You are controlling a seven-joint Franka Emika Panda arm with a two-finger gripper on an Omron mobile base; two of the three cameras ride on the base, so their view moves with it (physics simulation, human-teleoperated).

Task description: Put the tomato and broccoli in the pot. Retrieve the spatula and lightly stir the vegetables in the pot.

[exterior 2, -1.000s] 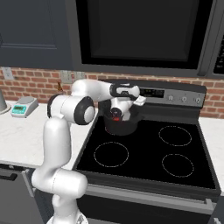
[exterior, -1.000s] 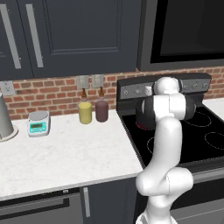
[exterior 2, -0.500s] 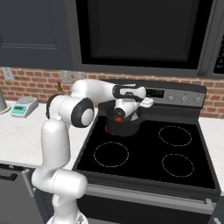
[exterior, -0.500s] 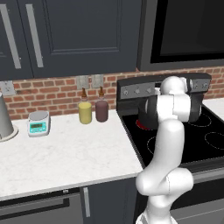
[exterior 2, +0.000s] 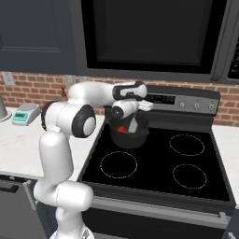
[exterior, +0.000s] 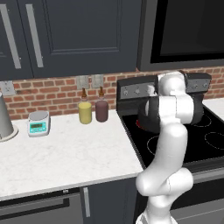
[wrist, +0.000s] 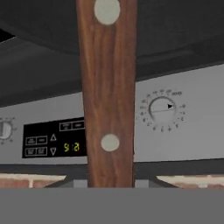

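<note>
The dark brown wooden spatula handle (wrist: pixel 107 94) is showing a streaky grain with two dull pale metal-looking rivets. Behind it, the stove's grey back panel (wrist: pixel 183 127) is looking smooth and matt. The round dark grey pot (exterior 2: pixel 129 137) is appearing matt, probably metal, on the glossy black glass cooktop (exterior 2: pixel 154 165). Left of the cooktop, the white marble-like counter (exterior: pixel 65 153) is looking smooth and faintly veined.

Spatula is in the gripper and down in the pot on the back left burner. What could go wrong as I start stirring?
1. The pot is small and the spatula enters at a slant, so a wide sweep could push its wall and slide it across the stove.
2. The tomato lies near the rim and could get flicked out.
3. The gripper hangs low over the rim and might strike it.
</note>
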